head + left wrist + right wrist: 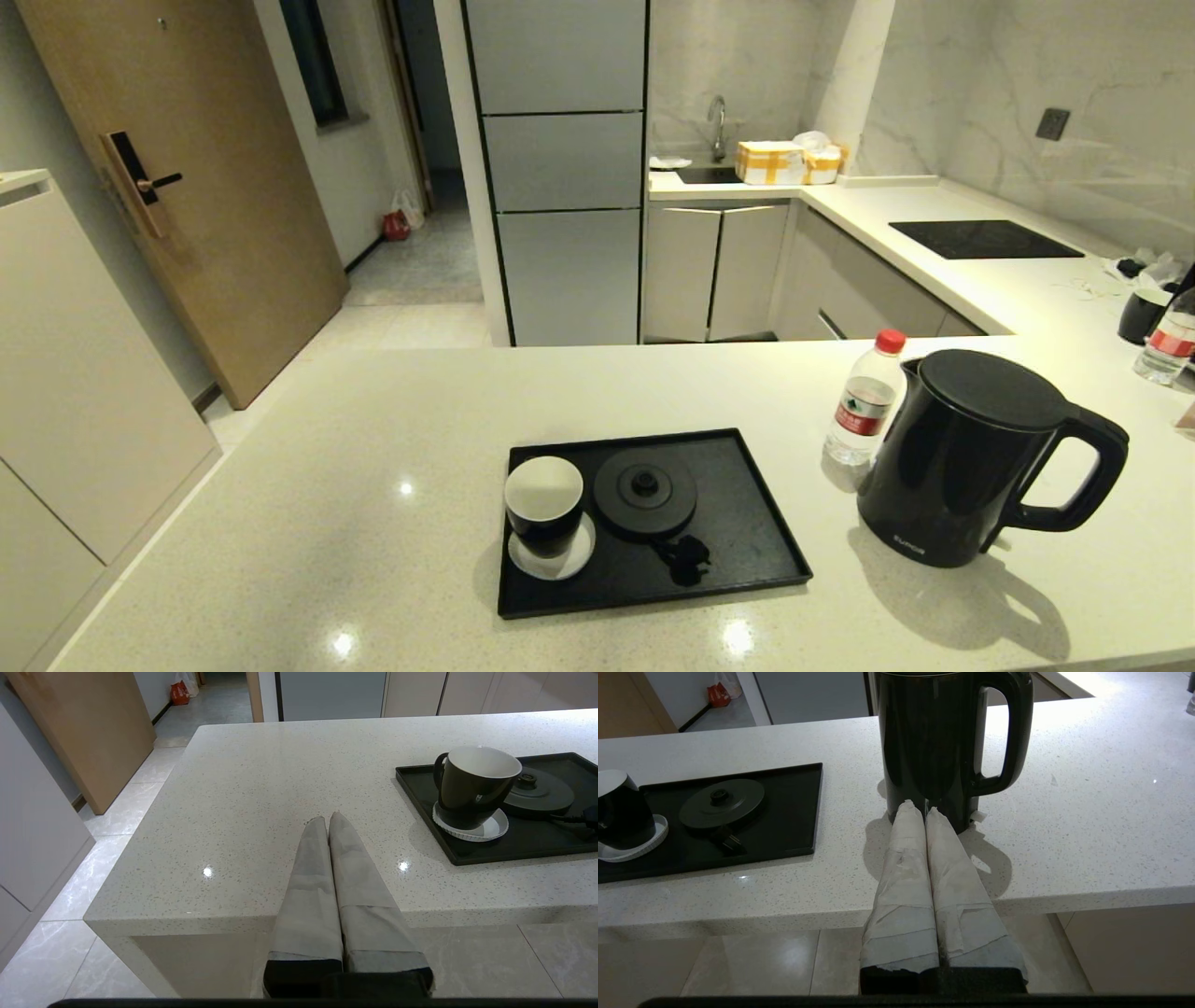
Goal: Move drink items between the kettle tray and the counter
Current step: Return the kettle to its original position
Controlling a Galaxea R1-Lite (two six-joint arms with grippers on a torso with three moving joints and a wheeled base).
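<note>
Nearest the head camera lies the front strip of the pale speckled counter (pixel 280 523), and just beyond it sits the flat black kettle tray (pixel 747 523). On the tray are a dark cup with a white inside (pixel 543 504) on a small white saucer (pixel 553 558), and next to it the round kettle base disc (pixel 645 491) with its cord and plug lying loose on the tray. The disc is bare: the glossy black kettle (pixel 962 457) stands on the counter to the right of the tray, handle pointing right, apparently where the right arm could reach it. The water bottle (pixel 865 399) with a red cap stands just behind the kettle's left side. The left gripper (pixel 327 823) hangs in front of the counter edge left of the tray, its padded fingers pressed together and empty. The right gripper (pixel 920 809) points at the kettle's base, fingers also pressed together, holding nothing, so no move appears begun.
</note>
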